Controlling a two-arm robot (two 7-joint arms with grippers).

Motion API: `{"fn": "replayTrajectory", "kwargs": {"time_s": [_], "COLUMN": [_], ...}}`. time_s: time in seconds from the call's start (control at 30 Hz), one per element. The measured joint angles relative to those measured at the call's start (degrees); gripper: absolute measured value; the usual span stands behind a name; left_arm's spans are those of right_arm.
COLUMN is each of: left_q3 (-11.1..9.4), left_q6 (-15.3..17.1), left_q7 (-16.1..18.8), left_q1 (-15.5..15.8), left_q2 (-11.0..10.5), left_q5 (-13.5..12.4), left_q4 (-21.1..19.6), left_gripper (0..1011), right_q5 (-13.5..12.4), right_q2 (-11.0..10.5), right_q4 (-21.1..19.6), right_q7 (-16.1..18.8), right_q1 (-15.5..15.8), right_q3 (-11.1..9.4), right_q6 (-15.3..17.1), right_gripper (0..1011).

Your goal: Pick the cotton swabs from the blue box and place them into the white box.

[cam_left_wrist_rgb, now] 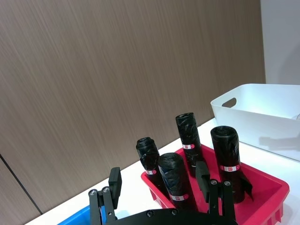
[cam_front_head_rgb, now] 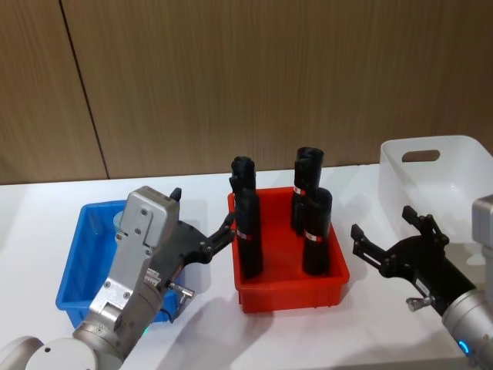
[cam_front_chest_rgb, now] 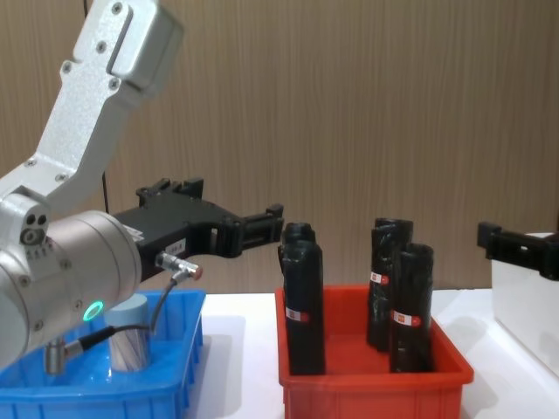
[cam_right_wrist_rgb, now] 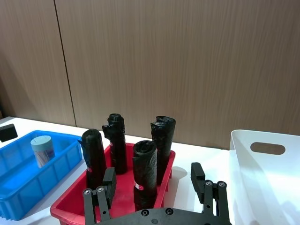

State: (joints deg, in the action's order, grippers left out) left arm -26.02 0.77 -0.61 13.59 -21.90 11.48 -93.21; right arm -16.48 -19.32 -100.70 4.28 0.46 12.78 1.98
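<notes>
Now | white table [cam_front_head_rgb: 370, 324] | wood-panel wall [cam_front_head_rgb: 269, 77] | left end effector [cam_front_head_rgb: 202, 209] wide | right end effector [cam_front_head_rgb: 383, 223] wide

We saw one jar of cotton swabs [cam_right_wrist_rgb: 42, 150] standing upright inside the blue box [cam_right_wrist_rgb: 21, 185]. It was a small clear cylinder with a pale blue-grey round lid, and pale sticks showed through its wall. The blue box, bright, shallow and flare-rimmed, sat on the white worktop [cam_front_head_rgb: 46, 200] at the left. The white box [cam_front_head_rgb: 462, 166], taller-walled and slightly translucent, with a rounded rim and a slot handle cut in its far wall, stood on the worktop at the right, well apart from the blue box.
</notes>
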Motion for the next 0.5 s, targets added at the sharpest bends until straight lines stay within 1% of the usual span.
{"fn": "replayTrajectory", "kwargs": {"time_s": [0.2, 0.4, 0.43, 0.5], "left_q3": [0.00, 0.00, 0.00, 0.00], "left_q6": [0.02, 0.03, 0.03, 0.03], "left_q7": [0.00, 0.00, -0.01, -0.01], "left_q1": [0.00, 0.00, 0.00, 0.00], "left_q2": [0.00, 0.00, 0.00, 0.00], "left_q5": [0.00, 0.00, 0.00, 0.00], "left_q4": [0.02, 0.04, 0.04, 0.04], "left_gripper": [1000, 1000, 999, 1000], "right_q5": [-0.36, -0.47, -0.47, -0.48], "right_q2": [0.08, 0.45, 0.45, 0.62], "right_q4": [2.16, 6.18, 6.18, 7.59], "right_q7": [1.71, 5.02, 5.02, 6.13], "right_q1": [-1.46, -4.31, -4.31, -5.36], "right_q3": [-0.41, -0.89, -0.89, -1.00], "right_q6": [0.05, 0.01, 0.01, -0.06], "right_gripper": [1001, 1002, 1001, 1002]}}
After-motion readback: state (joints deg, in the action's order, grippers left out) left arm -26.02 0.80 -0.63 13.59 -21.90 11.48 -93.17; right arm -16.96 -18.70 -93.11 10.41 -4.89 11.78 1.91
